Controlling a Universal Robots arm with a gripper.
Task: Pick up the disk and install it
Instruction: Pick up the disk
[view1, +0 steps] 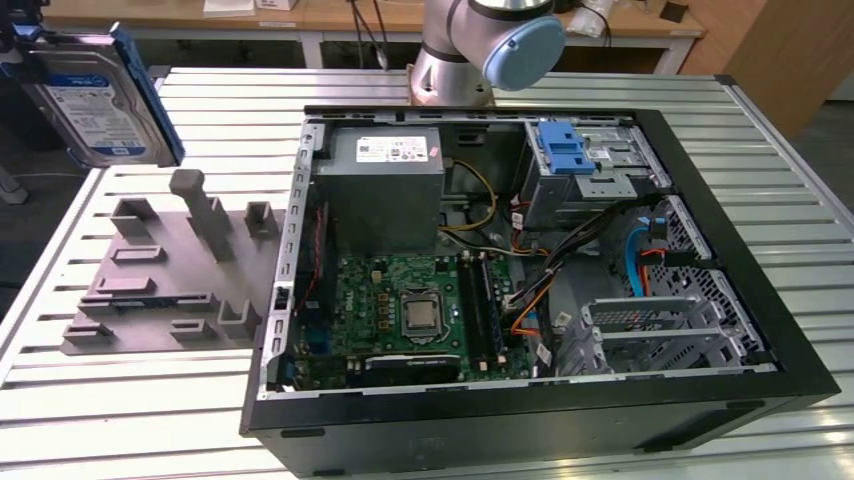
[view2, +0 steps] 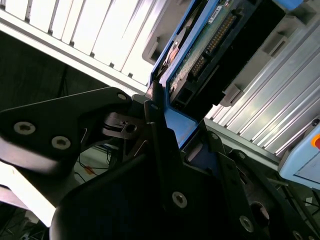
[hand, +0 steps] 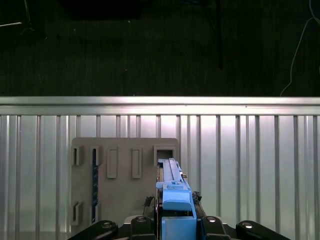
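One disk (view1: 94, 95), in the air well apart from the computer case (view1: 534, 425), out past the case's wall on the exterior view's left. The label faces the exterior camera.

One tool (hand: 176, 220), pressed in on the disk's blue carrier frame, pinching it edge-on in both wrist views. Grip sits on the frame, probably to spare the drive body and leave the connector end free.

One grey holder plate (view1: 147, 300) with several upright slots lies on the desk (view1: 134, 410) just beside the case, under the disk in the first wrist view. The disk touches none of the slots.

One case, lying open side up, likely so the bays can be reached from above. One blue latch (view1: 567, 150) on the drive cage at the case's far corner. Disk not yet installed.
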